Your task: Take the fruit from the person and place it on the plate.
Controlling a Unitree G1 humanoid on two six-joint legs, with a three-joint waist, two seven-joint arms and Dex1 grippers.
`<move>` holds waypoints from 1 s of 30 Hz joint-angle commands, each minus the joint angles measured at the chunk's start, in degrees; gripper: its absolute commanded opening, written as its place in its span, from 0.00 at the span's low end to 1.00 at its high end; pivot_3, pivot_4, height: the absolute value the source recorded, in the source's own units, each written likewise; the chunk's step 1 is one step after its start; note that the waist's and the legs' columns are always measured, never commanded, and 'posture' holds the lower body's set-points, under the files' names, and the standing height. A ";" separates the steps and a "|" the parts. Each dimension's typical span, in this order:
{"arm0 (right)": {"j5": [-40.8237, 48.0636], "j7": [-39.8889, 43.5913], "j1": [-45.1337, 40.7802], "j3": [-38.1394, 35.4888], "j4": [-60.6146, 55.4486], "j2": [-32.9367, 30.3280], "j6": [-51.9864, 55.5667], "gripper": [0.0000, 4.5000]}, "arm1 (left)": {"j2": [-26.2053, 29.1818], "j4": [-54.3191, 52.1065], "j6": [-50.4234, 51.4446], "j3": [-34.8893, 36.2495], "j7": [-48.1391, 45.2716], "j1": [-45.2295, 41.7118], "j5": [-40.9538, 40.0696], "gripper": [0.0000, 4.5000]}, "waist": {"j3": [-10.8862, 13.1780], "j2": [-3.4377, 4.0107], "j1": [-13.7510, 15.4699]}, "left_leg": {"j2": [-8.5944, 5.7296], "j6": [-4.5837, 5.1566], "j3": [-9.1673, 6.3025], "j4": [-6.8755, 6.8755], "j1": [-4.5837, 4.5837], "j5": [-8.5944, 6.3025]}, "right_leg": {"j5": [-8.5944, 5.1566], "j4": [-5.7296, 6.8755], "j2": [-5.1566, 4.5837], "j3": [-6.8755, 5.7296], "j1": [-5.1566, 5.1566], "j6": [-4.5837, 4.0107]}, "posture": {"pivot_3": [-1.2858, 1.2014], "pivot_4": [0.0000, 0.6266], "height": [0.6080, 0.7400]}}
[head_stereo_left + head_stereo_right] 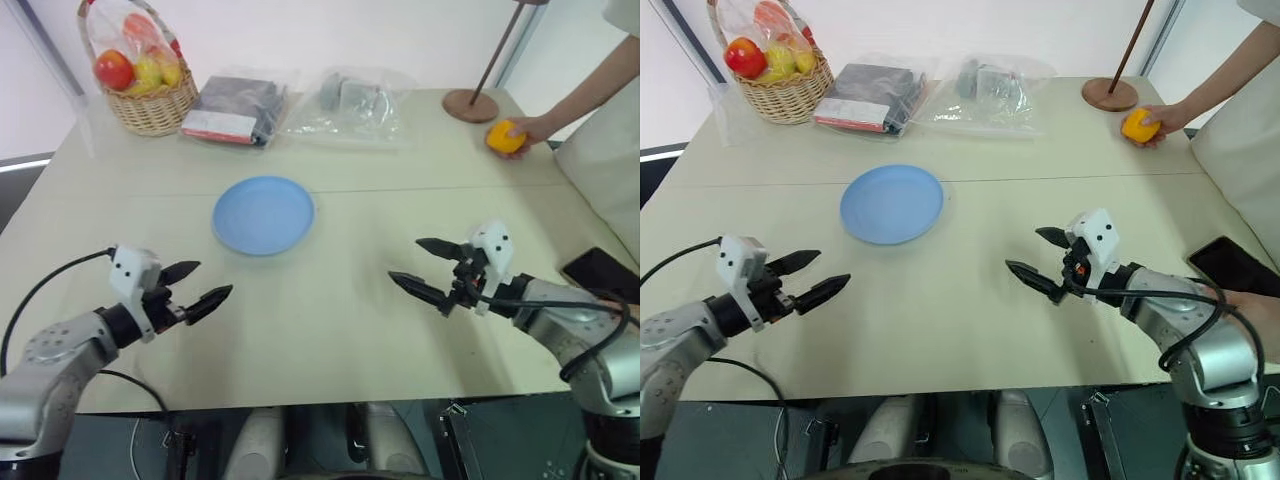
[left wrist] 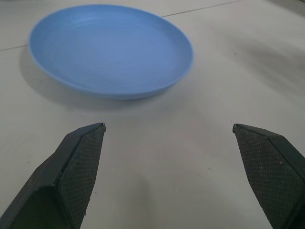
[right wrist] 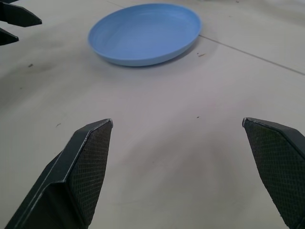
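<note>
The round orange-yellow fruit (image 1: 507,137) rests on the table at the far right, with the person's hand (image 1: 537,129) on it and a bare arm reaching in from the right edge. The light-blue plate (image 1: 264,214) lies empty at the table's middle. My left gripper (image 1: 196,285) hovers open near the front left, pointing toward the plate (image 2: 109,50). My right gripper (image 1: 413,263) is open at the front right, well short of the fruit, also aimed at the plate (image 3: 145,32). Nothing is between either pair of fingers.
A wicker basket (image 1: 150,100) of wrapped fruit stands at the far left corner. Beside it lie a dark packet (image 1: 238,110) and a clear plastic bag (image 1: 350,105). A round wooden stand base (image 1: 471,104) sits near the fruit. A black phone (image 1: 603,272) lies at the right edge.
</note>
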 commanded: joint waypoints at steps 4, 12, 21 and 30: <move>2.00 0.14 -2.09 -1.48 -1.90 -0.99 0.72 0.99 | 0.03 -0.41 -0.14 1.80 0.05 -2.22 -1.73 1.00 | 0.01 0.00 0.21 | 0.00 0.00 0.00 0.00 -0.04 0.00 | 0.06 -0.02 -0.02 0.00 -0.02 -0.09 | 0.52 0.24 1.00; 1.32 0.25 -2.10 -0.78 -1.26 -1.14 0.14 0.99 | 0.82 0.49 -0.84 1.96 -1.17 -2.53 -1.34 1.00 | 0.01 0.00 0.16 | -0.01 0.00 0.00 -0.02 -0.05 0.00 | 0.06 -0.04 -0.04 0.00 -0.02 -0.09 | 0.52 0.24 1.00; 0.47 -0.61 -0.84 -0.40 -1.73 -0.40 -0.47 0.99 | 1.14 -0.77 1.16 1.25 -1.12 -3.40 -2.66 1.00 | 0.01 0.00 0.20 | 0.00 0.00 0.00 -0.02 -0.07 0.00 | 0.06 -0.08 -0.06 0.00 -0.03 -0.09 | 0.52 0.24 1.00; 1.48 -1.82 0.08 -0.91 -3.08 -0.36 0.26 0.99 | 1.11 -1.43 2.22 0.50 -1.29 -3.97 -3.02 1.00 | 0.01 0.00 0.19 | 0.00 0.00 -0.01 -0.06 -0.09 -0.01 | 0.06 -0.13 -0.07 0.00 -0.03 -0.09 | 0.52 0.24 1.00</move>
